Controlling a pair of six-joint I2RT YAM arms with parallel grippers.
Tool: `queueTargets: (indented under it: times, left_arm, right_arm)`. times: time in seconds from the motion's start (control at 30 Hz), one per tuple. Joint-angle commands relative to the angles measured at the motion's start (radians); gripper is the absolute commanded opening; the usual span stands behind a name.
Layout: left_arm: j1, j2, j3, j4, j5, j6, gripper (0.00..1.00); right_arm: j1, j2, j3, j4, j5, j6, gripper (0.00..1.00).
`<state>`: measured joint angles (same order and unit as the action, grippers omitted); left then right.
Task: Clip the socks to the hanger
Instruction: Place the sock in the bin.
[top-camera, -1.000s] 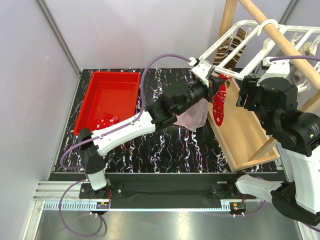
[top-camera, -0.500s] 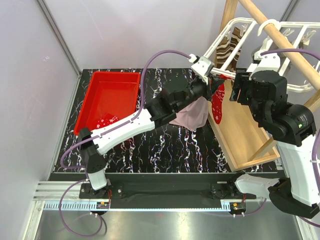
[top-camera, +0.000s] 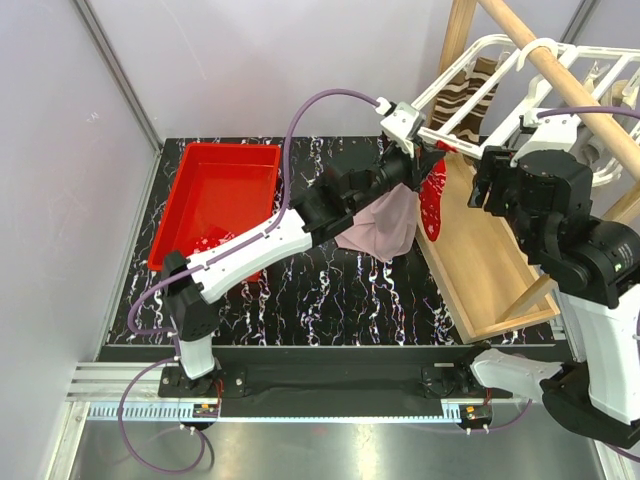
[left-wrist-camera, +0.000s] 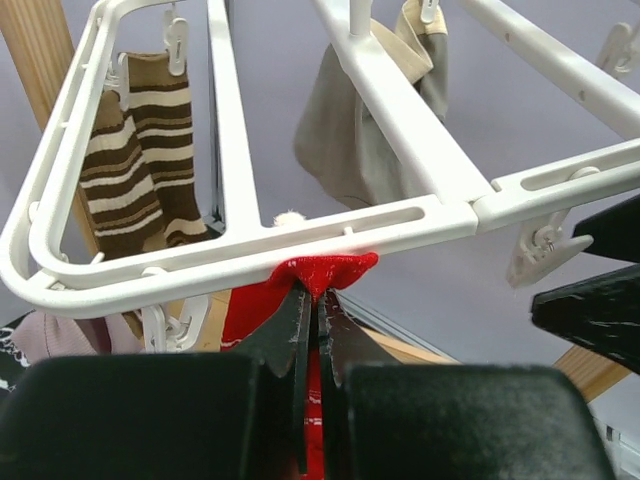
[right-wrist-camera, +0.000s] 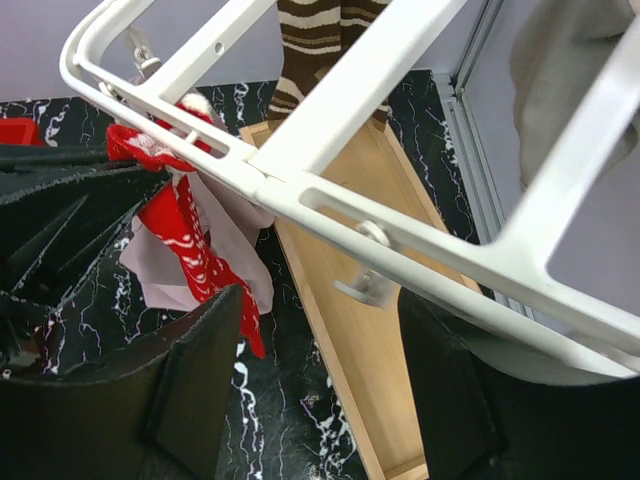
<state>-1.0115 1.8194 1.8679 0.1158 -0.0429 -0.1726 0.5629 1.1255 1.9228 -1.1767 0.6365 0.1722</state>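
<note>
Sheet metal (top-camera: 330, 450), brushed, filled the bottom edge of the top view. An aluminium rail (top-camera: 300, 410) ran just above it, with both arm bases bolted beyond. The table top (top-camera: 330, 290) was black with white marbling. A red tub (top-camera: 225, 190) sat at its upper left. A shallow wooden frame (top-camera: 490, 270) stood tilted at centre right.

The left arm reached from lower left to upper centre. The left gripper (top-camera: 430, 160) was closed tight, and the left wrist view showed its tips pinching the top edge of the red sock (left-wrist-camera: 322, 270). That edge was pressed up against the underside of the near bar of the hanger (left-wrist-camera: 300, 245). The rest of the sock hung below, over the frame's left edge. The mauve-pink sock (top-camera: 380, 225) hung just left of it, under the arm; what carried it could not be told.

The right gripper (right-wrist-camera: 320, 370) stood just right of the red sock with its fingers well apart and nothing between the pads. A white clip (right-wrist-camera: 365, 285) dangled from the hanger bar above the gap.

Further back, the striped sock (left-wrist-camera: 140, 180) hung clipped at the hanger's upper left and the beige-grey sock (left-wrist-camera: 350, 140) at upper centre. The hanger's hook sat over a wooden pole (top-camera: 550, 70) slanting across the upper right. Plain pale lilac walls (top-camera: 250, 60) closed the room, with a metal strip (top-camera: 120, 75) running down the left corner.
</note>
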Motion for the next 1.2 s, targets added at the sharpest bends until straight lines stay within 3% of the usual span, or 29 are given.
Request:
queueTargets:
  times: [0.0,0.47,0.73,0.87,1.0,1.1,1.17]
  left_arm:
    - [0.013,0.0,0.068,0.054,0.023,-0.013,0.0]
    - [0.03,-0.005,0.074,0.048,0.037,-0.015,0.0]
    - [0.04,-0.035,0.047,0.033,0.067,-0.011,0.0]
    - [0.059,-0.13,-0.059,-0.027,0.165,0.015,0.0]
    - [0.118,-0.354,-0.33,-0.031,0.334,0.015,0.0]
    - [0.151,-0.503,-0.426,-0.161,0.267,0.028,0.0]
    - [0.172,-0.575,-0.507,-0.27,0.13,0.031,0.0]
  right_arm:
    - [0.003,-0.01,0.004,-0.003,0.029,-0.005,0.7]
    - [0.002,0.023,-0.057,0.126,0.083,-0.048,0.72]
    - [0.0,0.028,-0.085,0.153,0.117,-0.045,0.66]
    - [0.0,0.025,-0.07,0.129,0.114,-0.05,0.66]
    - [0.0,0.014,-0.061,0.12,0.112,-0.051,0.66]
    - [0.0,0.005,-0.058,0.118,0.085,-0.05,0.66]
    - [0.0,0.002,-0.053,0.112,0.055,-0.049,0.66]
